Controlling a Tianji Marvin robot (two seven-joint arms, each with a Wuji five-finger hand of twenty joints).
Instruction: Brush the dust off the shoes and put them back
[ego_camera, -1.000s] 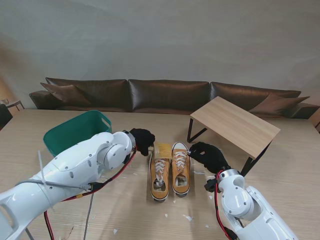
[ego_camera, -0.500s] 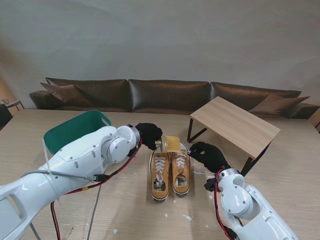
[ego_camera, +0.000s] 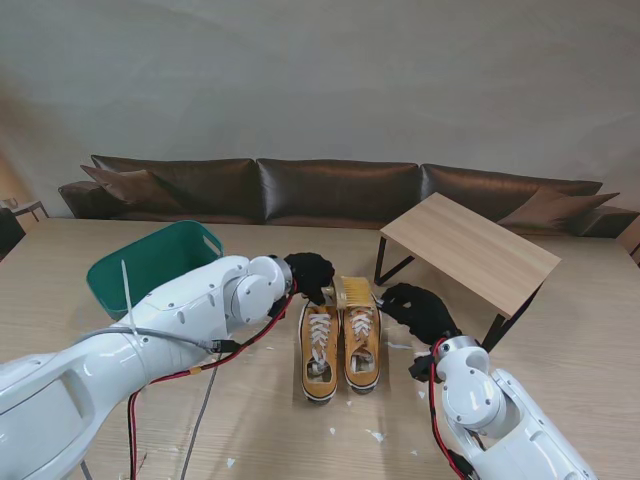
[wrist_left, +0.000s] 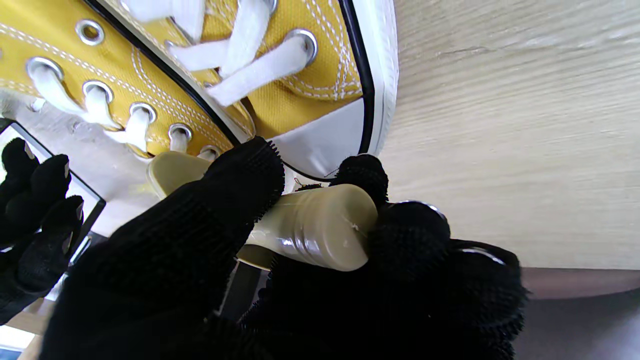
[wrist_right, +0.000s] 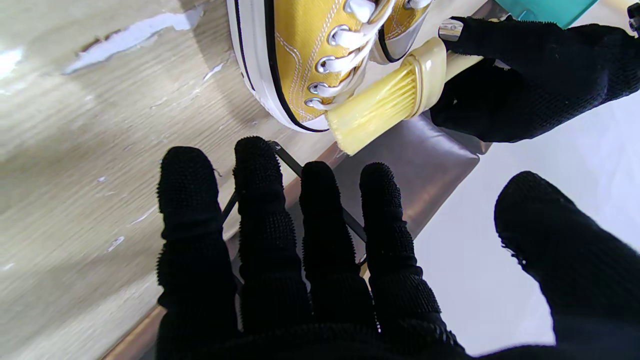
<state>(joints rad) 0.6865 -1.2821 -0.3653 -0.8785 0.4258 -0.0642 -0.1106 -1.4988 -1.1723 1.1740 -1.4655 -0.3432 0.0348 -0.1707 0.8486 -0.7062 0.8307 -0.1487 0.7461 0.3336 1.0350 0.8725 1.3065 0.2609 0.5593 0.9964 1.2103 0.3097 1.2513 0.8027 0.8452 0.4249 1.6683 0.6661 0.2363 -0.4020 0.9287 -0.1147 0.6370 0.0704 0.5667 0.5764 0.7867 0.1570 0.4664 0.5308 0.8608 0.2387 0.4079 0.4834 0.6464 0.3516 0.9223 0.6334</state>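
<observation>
Shoes (ego_camera: 341, 342), a mustard-yellow laced pair, sit side by side on the worktop (ego_camera: 560, 340) straight ahead of me, toes pointing away from me and heels toward me, between my two arms. My left robot hand (ego_camera: 310, 274) is closed around the pale handle of the brush (ego_camera: 351, 291); the left wrist view shows my gloved fingers (wrist_left: 240, 185) wrapped over that handle right at a white toe cap. A second ago the brush sat low by the toe of the left shoe; half a second ago it was lifted clear over the toes; now its bristles have come down on the toe of the right shoe. I judge that the brushing has passed from one shoe to the other and that a stroke on the right toe is in hand. My right robot hand (ego_camera: 418, 308) hovers just beside the right shoe with its fingers spread and nothing in them, and it has barely shifted. Pale flecks (ego_camera: 375, 435) lie scattered on the worktop nearer to me. A green bin (ego_camera: 150, 262) stands to my left and a small wooden table (ego_camera: 470, 248) to my right. Putting the shoes back is not yet begun.
</observation>
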